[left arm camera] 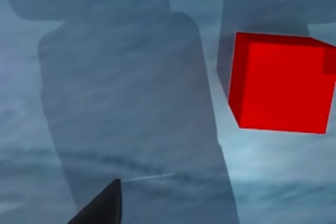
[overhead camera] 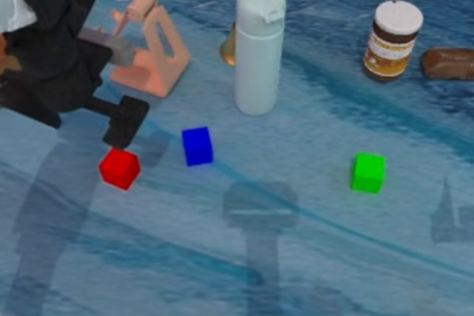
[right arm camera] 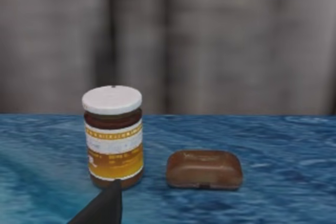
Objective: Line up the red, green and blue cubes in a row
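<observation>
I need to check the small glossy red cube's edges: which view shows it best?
The left wrist view: the small glossy red cube fills it close-up. The top view shows it small; the right wrist view misses it.

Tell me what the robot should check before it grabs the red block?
1. Left gripper above the red cube: not ok, it sits just beside it.
2. Fingers open: cannot tell.
3. Red cube free of neighbours: ok, the blue cube stands apart.
4. Green cube out of the way: ok, far toward the right.
5. White bottle clear of the arm: ok, farther back.
6. Right arm parked: ok, out of the top view.
</observation>
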Controlling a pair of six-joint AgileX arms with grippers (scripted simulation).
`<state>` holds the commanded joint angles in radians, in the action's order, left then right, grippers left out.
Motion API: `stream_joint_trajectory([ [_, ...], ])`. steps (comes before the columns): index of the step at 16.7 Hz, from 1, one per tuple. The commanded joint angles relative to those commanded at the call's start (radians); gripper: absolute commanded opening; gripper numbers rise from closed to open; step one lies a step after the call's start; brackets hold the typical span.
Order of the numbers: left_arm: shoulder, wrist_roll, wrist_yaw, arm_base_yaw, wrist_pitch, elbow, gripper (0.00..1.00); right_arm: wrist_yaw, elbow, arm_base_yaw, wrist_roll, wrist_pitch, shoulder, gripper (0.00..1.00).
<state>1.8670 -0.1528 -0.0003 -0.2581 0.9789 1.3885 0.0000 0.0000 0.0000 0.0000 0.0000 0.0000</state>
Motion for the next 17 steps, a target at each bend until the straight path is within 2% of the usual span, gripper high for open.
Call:
stream_joint_trajectory([
  [5, 0.164, -0.015, 0.002, -0.025, 0.084, 0.138, 1.0, 0.0, 0.0, 0.0, 0.0, 0.0, 0.0, 1.0],
  [11, 0.169, -0.015, 0.002, -0.021, 0.081, 0.138, 1.0, 0.0, 0.0, 0.0, 0.0, 0.0, 0.0, 1.0],
  [14, 0.201, -0.018, 0.002, -0.023, 0.01, 0.095, 1.0, 0.0, 0.0, 0.0, 0.0, 0.0, 0.0, 1.0],
  [17, 0.26, -0.018, 0.003, -0.023, -0.128, 0.028, 1.0, 0.0, 0.0, 0.0, 0.0, 0.0, 0.0, 1.0],
])
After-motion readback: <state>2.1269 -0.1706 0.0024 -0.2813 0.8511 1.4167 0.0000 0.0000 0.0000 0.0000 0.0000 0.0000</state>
